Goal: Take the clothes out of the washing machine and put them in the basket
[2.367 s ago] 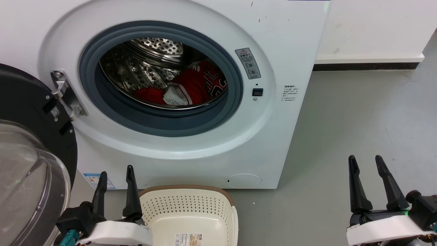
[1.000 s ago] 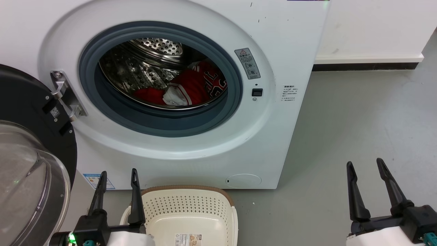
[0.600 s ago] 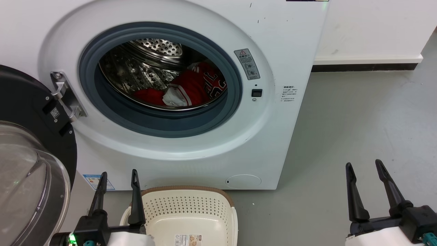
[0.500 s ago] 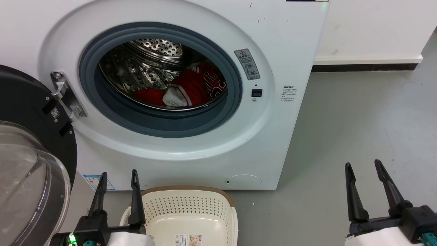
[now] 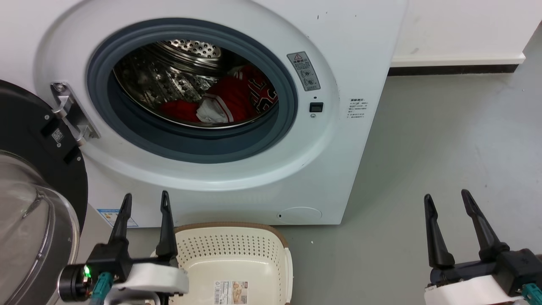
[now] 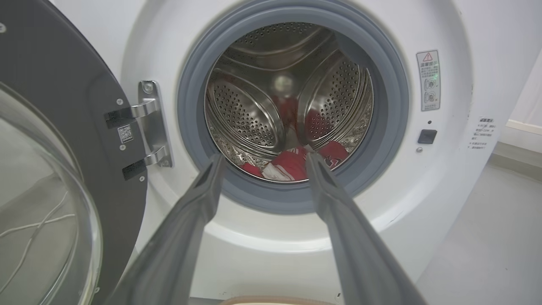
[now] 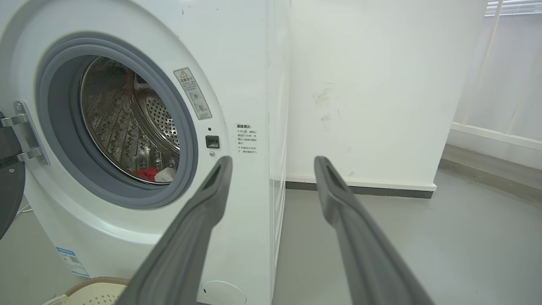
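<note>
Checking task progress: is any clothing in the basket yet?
No, the basket holds no clothing; the red garment lies in the washer drum.

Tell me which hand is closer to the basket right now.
The left hand. It stands at the basket's left rim, below the open porthole; the right hand is over the grey floor, beyond the washing machine's right side.

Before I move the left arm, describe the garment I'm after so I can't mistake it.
Start at the large white front-loading washing machine, door swung open. Through its grey-gasketed porthole, at the bottom of the perforated steel drum, lies a crumpled bright red garment. Its red cloth and white trim stand out against the bare metal.
</note>
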